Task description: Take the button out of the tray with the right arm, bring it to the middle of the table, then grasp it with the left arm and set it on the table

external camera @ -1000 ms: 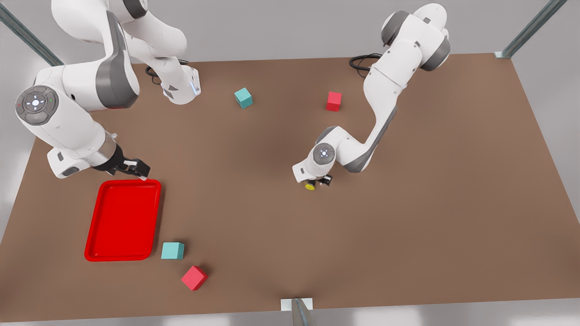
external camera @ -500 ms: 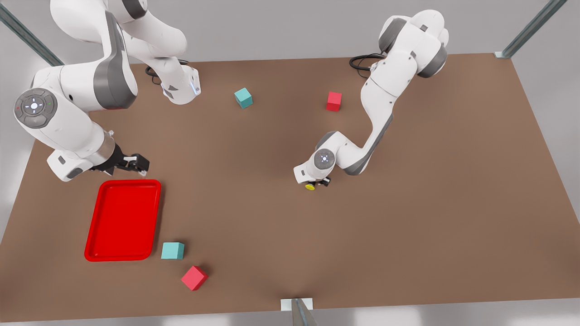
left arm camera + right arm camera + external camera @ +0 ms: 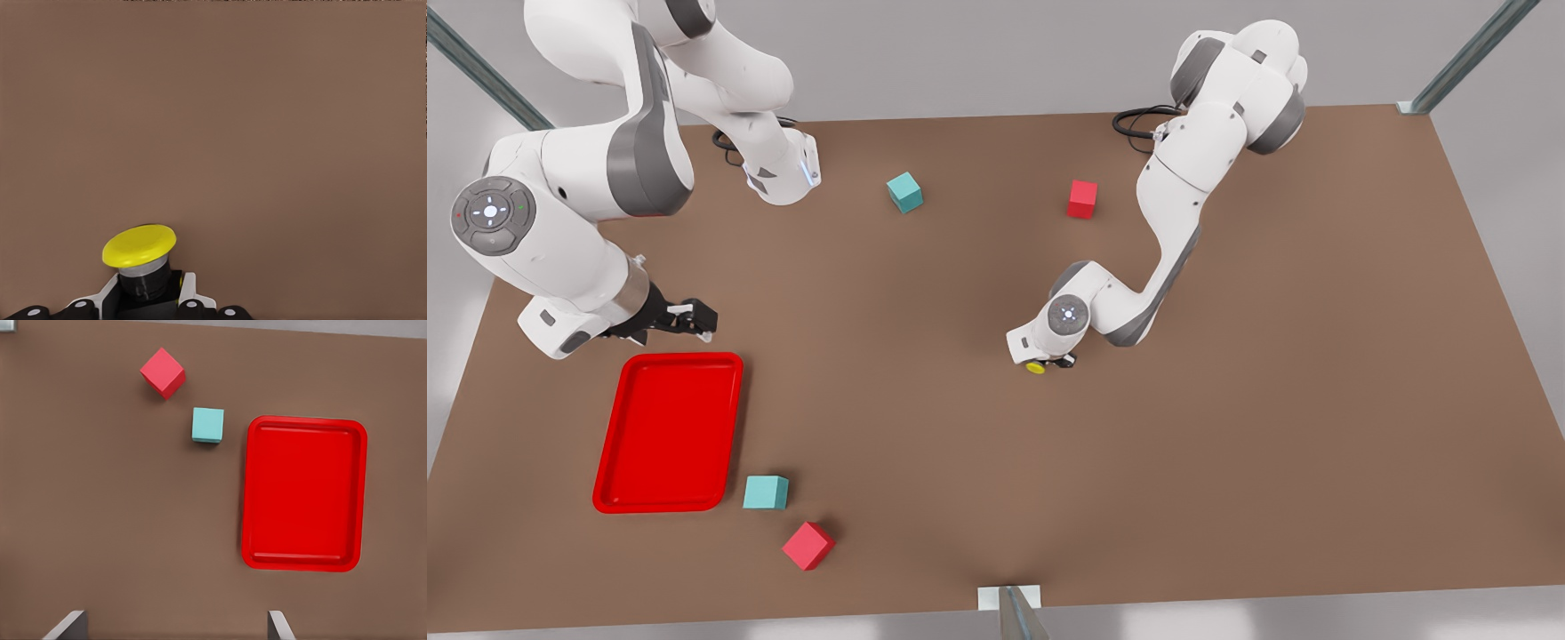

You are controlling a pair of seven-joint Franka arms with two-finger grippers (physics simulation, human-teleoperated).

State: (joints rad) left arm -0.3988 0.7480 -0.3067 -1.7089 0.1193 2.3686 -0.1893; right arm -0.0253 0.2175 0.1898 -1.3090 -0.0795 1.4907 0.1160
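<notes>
The button (image 3: 1036, 367), a dark body with a yellow cap, sits low over the middle of the table (image 3: 1227, 400). My left gripper (image 3: 1055, 359) is shut on it. In the left wrist view the cap (image 3: 139, 245) sticks out beyond the fingers (image 3: 189, 288), which clamp the dark body. I cannot tell whether the button touches the table. The red tray (image 3: 667, 433) lies at the front view's left with nothing in it. My right gripper (image 3: 696, 321) hangs open just beyond the tray's far rim. The right wrist view shows the tray (image 3: 303, 493) past the spread fingertips (image 3: 67, 625).
A teal cube (image 3: 766, 492) and a red cube (image 3: 808, 545) lie near the tray's near corner, seen as teal cube (image 3: 207, 425) and red cube (image 3: 163, 373). Another teal cube (image 3: 904, 191) and red cube (image 3: 1082, 198) sit toward the far edge.
My right gripper has pulled back from the tray's far rim toward the front view's left. The left wrist has sunk slightly with the button held in place.
</notes>
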